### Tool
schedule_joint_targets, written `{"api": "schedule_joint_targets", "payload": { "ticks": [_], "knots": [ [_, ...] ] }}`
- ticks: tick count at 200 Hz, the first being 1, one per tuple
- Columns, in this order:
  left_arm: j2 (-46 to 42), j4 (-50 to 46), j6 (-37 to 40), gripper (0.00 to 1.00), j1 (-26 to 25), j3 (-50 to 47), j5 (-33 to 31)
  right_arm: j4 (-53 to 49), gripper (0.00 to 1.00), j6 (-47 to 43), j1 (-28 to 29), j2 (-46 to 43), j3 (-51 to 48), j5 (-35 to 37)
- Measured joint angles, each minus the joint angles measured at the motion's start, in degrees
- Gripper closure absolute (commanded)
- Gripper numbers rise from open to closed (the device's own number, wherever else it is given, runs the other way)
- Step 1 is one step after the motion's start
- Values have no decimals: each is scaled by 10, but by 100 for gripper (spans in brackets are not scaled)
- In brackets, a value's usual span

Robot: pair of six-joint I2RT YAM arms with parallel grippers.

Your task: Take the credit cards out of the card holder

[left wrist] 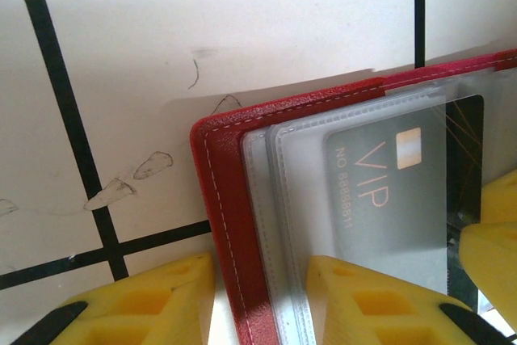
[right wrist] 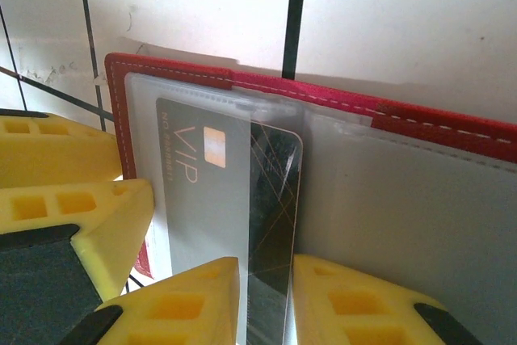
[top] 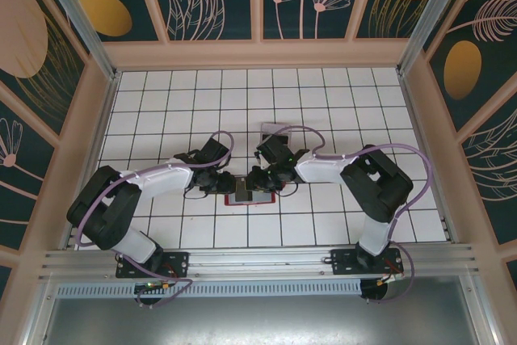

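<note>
Fingers of the right gripper (right wrist: pixel 266 276) are part open around the dark credit card (right wrist: pixel 275 175), partly out of its clear sleeve; the left gripper (left wrist: pixel 258 276) clamps the edge of the open red card holder (left wrist: pixel 222 191), flat on the tiled table (top: pixel 323 103).

card holder (top: pixel 250 199): red, white stitching, lying open flat on white-tiled bench, clear sleeves facing up | credit card (right wrist: pixel 202 191): dark grey, gold "VIP" lettering and chip, face up, partly slid out of its sleeve toward the holder's middle
</note>
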Motion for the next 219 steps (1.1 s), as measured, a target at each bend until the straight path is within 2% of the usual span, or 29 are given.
{"api": "schedule_joint_targets", "payload": {
  "ticks": [54,113,219],
  "knots": [
    [0,1,0,64,0,0,2,22,76,4,-3,1,-11,-10],
    [0,1,0,64,0,0,2,32,84,12,-7,3,-18,-15],
    [2,0,4,64,0,1,2,40,89,14,-19,-7,-33,-19]
  ]
}}
